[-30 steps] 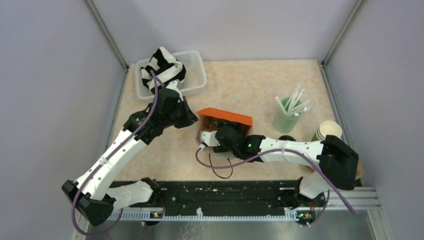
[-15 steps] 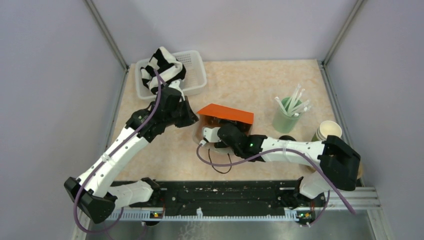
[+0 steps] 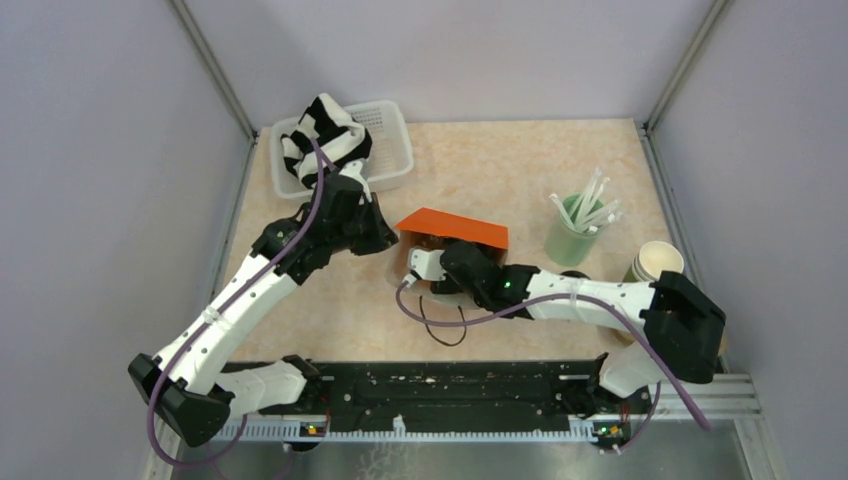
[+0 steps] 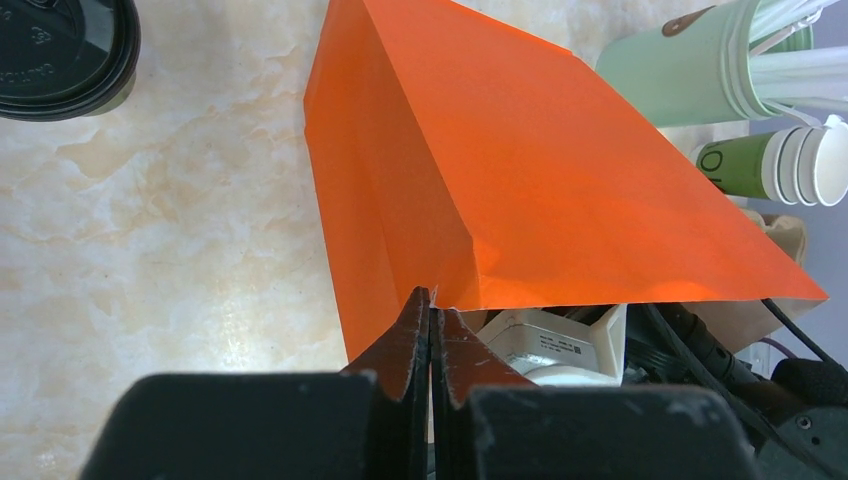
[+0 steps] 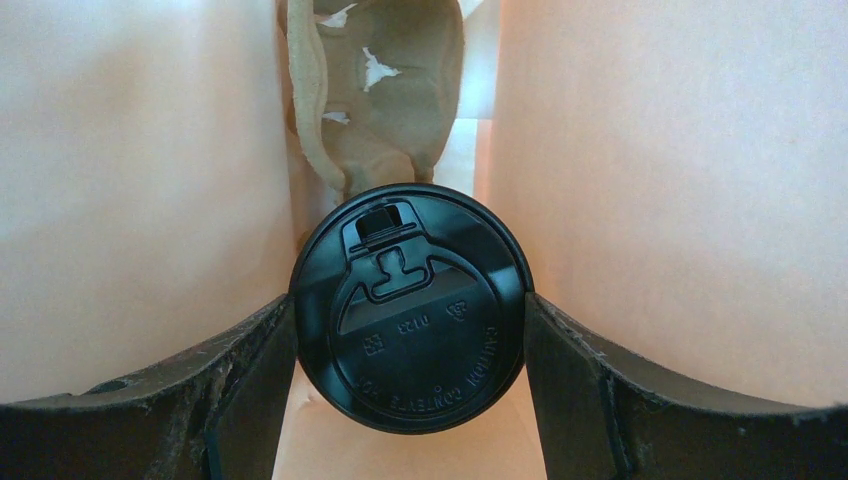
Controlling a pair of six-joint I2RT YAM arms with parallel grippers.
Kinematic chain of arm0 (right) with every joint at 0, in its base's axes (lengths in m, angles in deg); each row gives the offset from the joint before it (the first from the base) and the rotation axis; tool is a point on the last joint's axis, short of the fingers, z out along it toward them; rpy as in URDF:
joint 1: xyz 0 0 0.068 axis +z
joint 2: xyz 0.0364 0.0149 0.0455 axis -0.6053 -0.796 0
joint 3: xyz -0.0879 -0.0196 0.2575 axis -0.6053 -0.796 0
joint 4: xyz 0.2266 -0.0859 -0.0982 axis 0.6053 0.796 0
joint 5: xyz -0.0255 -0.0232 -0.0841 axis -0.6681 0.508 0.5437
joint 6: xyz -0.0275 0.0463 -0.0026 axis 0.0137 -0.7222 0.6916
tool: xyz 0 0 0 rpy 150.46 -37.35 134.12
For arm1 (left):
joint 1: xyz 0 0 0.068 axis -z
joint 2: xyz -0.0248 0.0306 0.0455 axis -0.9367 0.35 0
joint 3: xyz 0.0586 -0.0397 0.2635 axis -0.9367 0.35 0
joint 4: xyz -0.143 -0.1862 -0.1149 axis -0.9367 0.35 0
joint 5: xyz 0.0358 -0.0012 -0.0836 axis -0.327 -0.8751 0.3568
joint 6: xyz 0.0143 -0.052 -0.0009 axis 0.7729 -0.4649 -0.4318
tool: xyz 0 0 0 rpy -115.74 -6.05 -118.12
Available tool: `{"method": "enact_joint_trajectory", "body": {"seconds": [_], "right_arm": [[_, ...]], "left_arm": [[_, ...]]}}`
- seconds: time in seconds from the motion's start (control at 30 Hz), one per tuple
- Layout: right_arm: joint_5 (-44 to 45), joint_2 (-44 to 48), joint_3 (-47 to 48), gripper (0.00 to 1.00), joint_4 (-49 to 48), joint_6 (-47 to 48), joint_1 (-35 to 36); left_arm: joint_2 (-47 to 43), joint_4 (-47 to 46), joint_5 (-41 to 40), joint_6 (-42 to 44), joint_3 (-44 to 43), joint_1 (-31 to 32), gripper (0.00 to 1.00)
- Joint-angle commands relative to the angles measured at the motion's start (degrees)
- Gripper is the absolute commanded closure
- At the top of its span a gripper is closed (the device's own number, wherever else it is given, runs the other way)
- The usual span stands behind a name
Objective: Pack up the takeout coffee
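Observation:
An orange paper bag [image 3: 450, 228] lies on its side mid-table, its mouth facing the near edge. My left gripper [image 4: 432, 295] is shut on the corner of the bag's upper lip [image 4: 540, 170] and keeps it raised. My right gripper [image 5: 410, 310] reaches into the mouth [image 3: 440, 268], shut on a takeout coffee cup whose black lid [image 5: 410, 305] fills the gap between the fingers. The cup's green body is hidden under the lid. A brown pulp cup carrier [image 5: 385, 90] sits deeper inside the bag. A second black-lidded cup [image 4: 50, 45] stands on the table beyond the bag.
A white basket [image 3: 390, 150] with a black-and-white striped cloth [image 3: 325, 135] stands at the back left. A pale mint tumbler of white straws [image 3: 572, 238] and a stack of paper cups [image 3: 655, 262] stand on the right. A black cable [image 3: 440, 335] loops below the bag.
My right arm has pushed up and to the right, carrying the lidded cup further into the bag. The left gripper has kept its hold on the bag's lip.

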Motion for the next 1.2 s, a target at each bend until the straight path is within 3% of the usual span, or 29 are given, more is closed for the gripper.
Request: {"method": "enact_joint_trajectory", "body": {"seconds": [0.0,0.3,0.67,0.93,1.17], "right_arm": [[-7.42,-0.41,0.77,0.44,6.67,-5.72,-1.55],[-16.65,-4.9,0.5,0.48,14.47,-9.89,-4.69],[-15.31,-13.25,-2.78,0.48,13.86,-10.7,-5.59],[-16.98,-3.04,4.9,0.47,16.65,-7.7,-5.42],[-8.32,0.27,8.87,0.49,15.29,-3.32,-4.32]], "left_arm": [[-0.06,-1.2,2.42,1.63,-1.95,-0.11,1.0],[-0.26,-1.9,1.7,2.1,-2.78,-0.12,1.0],[0.71,-2.51,1.87,2.01,-2.76,-0.12,1.0],[0.74,-2.13,1.4,2.06,-2.87,-0.12,1.0],[0.72,-2.14,1.37,1.85,-2.08,-0.07,1.0]]}}
